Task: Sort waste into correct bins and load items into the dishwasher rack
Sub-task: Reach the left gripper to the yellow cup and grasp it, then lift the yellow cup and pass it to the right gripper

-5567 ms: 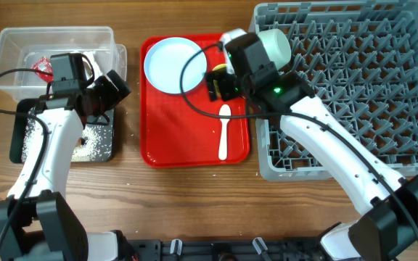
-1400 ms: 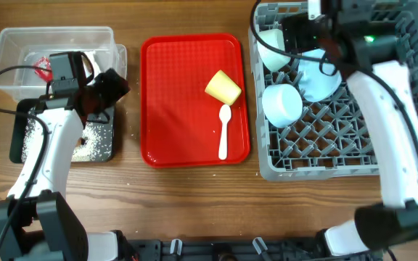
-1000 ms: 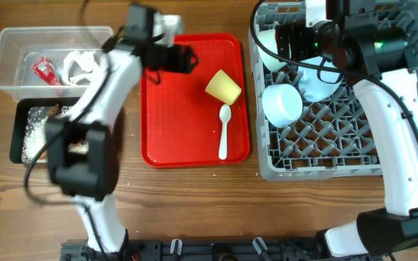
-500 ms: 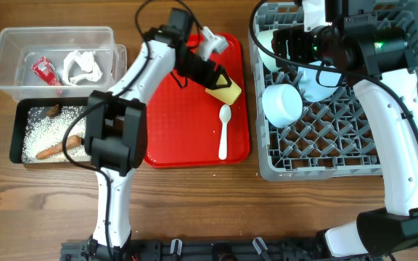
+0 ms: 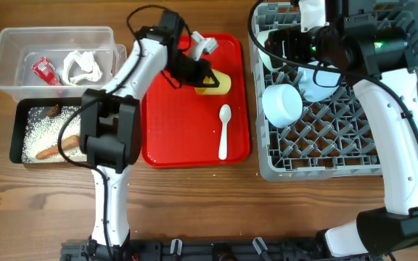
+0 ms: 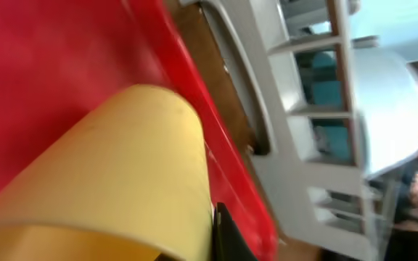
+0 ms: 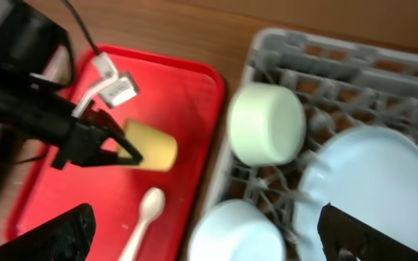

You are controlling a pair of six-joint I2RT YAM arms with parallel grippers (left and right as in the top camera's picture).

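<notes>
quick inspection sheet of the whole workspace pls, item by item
surface: wooden table; red tray carries yellow cup and white spoon
job's things: plate and two bowls in rack; wrapper and tissue in clear tub; rice, carrot, brown lump in black tray
clutter: nothing seen
grippers: left end effector at the yellow cup, grip unclear; right end effector open over rack
cables: black cable runs along left arm
surroundings: black rig base at near table edge
</notes>
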